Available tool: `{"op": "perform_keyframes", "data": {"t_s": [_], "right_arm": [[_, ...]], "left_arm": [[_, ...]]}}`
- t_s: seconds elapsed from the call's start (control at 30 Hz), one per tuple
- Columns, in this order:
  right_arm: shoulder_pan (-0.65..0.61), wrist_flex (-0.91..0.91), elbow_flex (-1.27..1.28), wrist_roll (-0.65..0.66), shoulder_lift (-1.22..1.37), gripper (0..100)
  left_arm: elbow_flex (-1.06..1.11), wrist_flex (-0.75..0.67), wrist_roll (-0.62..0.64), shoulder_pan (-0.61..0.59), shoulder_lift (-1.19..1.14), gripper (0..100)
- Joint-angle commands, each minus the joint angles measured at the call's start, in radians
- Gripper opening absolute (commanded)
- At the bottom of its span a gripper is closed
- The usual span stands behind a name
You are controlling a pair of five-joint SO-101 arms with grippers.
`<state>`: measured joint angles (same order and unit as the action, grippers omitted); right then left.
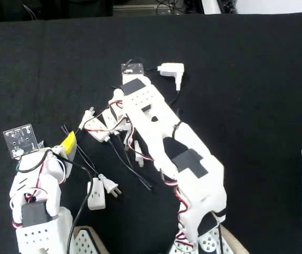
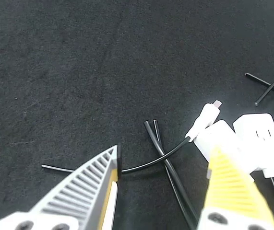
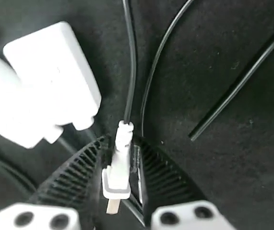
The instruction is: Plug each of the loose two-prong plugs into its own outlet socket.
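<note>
Black counter [image 1: 256, 106]. right pincer [image 3: 120, 143]: clamped on white plug [image 3: 116, 177], black cord leading away. left pincer [image 2: 164, 151]: wide, above counter, lower left of high view. outlet socket [image 1: 96, 194], loose plug [image 1: 111, 186]: lower centre-left, just beside each other.

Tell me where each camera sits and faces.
High view: overhead, looking down at the black-cloth table; white left arm and right arm show.
Left wrist view: on that arm, facing the cloth past the open left gripper.
Right wrist view: on that arm, looking along the right gripper holding a white two-prong plug.
Shared: the yellow finger, in high and left wrist views.
</note>
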<state>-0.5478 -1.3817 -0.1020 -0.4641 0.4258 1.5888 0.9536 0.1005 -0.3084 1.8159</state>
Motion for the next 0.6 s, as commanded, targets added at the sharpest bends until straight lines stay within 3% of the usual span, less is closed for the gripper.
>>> {"op": "perform_keyframes", "data": {"t_s": [0.0,0.33,0.57], "right_arm": [[0.000,-0.023,-0.048,0.069,-0.073,1.1],[0.046,-0.009,-0.050,0.296,-0.058,1.1],[0.021,-0.107,-0.016,0.361,-0.236,1.1]], "left_arm": [[-0.007,-0.023,-0.011,-0.002,0.005,30],[-0.004,-0.023,-0.044,-0.001,0.005,30],[0.005,-0.035,-0.058,0.036,0.005,30]]}}
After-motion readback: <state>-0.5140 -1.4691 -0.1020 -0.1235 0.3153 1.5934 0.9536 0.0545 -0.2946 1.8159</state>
